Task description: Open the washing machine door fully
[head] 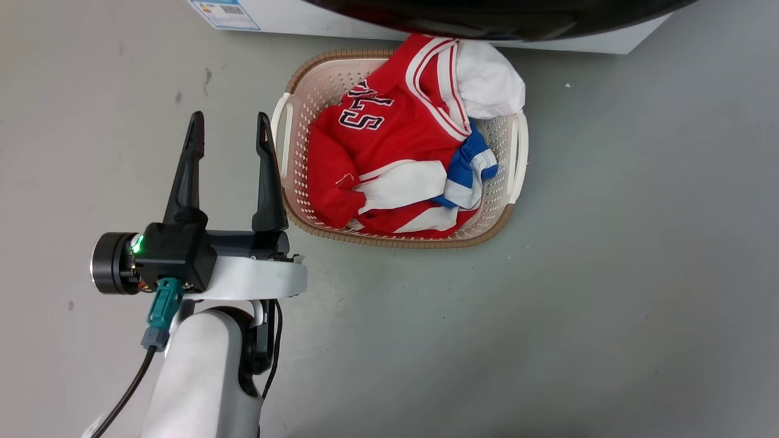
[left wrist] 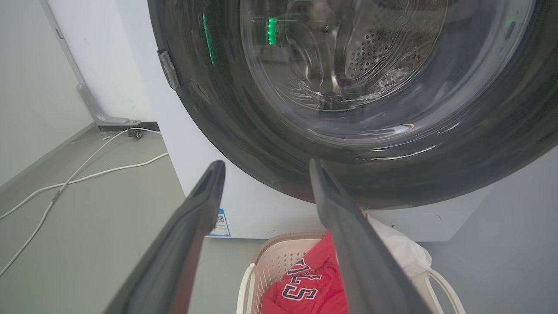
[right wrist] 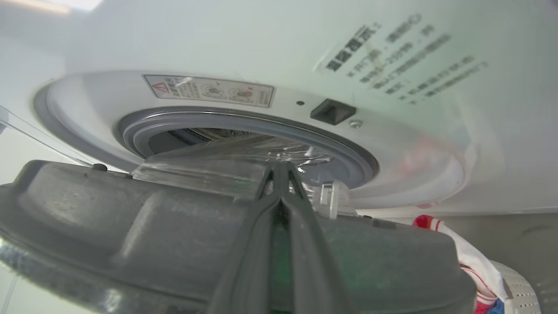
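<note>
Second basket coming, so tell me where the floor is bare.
Bare floor spreads right of the laundry basket, from the washing machine to the head view's lower edge, and below the basket. Crowded: under the washing machine door, where clothes pile up, and left of the basket, beside the left gripper.

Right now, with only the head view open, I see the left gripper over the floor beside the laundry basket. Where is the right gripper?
Observer: Its wrist view shows the right gripper, fingers pressed together, at the grey inner face of the washing machine door.
Operator: So the door is open?
Observer: Ajar at least: the grey rubber ring shows beyond it.
Operator: What does the left wrist camera face?
Observer: The door's glossy black front, its glass bowl above the open left gripper.
</note>
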`<state>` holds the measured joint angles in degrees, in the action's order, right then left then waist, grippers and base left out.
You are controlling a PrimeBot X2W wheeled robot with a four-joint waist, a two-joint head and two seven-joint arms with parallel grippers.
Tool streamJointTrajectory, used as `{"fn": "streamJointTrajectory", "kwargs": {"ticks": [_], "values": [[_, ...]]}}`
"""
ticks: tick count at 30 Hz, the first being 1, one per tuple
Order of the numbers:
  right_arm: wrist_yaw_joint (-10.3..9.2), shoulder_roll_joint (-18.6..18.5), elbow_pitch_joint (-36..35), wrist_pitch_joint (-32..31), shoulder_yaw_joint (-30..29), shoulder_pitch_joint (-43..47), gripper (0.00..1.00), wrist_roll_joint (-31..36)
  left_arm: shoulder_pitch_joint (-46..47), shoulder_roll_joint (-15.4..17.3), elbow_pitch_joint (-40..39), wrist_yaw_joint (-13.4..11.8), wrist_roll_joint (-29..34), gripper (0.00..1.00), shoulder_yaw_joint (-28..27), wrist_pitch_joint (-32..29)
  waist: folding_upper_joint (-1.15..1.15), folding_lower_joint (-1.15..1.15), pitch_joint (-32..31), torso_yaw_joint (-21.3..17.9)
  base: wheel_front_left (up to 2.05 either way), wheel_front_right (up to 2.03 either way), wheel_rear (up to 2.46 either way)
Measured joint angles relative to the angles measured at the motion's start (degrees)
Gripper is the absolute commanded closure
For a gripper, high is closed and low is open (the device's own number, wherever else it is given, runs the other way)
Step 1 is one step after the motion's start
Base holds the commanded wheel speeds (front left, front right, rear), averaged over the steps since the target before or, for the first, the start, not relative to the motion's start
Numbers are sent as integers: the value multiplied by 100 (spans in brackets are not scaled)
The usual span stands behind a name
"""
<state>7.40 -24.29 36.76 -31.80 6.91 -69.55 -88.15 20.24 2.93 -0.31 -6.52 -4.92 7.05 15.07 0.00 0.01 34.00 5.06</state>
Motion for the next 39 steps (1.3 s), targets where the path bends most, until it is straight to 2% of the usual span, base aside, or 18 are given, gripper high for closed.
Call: {"fn": "streamJointTrajectory", "kwargs": {"ticks": [21, 39], "values": [[0, 109, -1312, -566, 386, 1484, 100, -45, -274, -1, 51, 99, 166, 0, -199, 0, 0, 0, -529, -354, 0, 0, 0], [0, 327, -2335, -1092, 945, 2953, 100, -212, -625, -1, 118, 142, 235, 0, -331, 0, 0, -1, -1051, -467, 0, 0, 0]]}}
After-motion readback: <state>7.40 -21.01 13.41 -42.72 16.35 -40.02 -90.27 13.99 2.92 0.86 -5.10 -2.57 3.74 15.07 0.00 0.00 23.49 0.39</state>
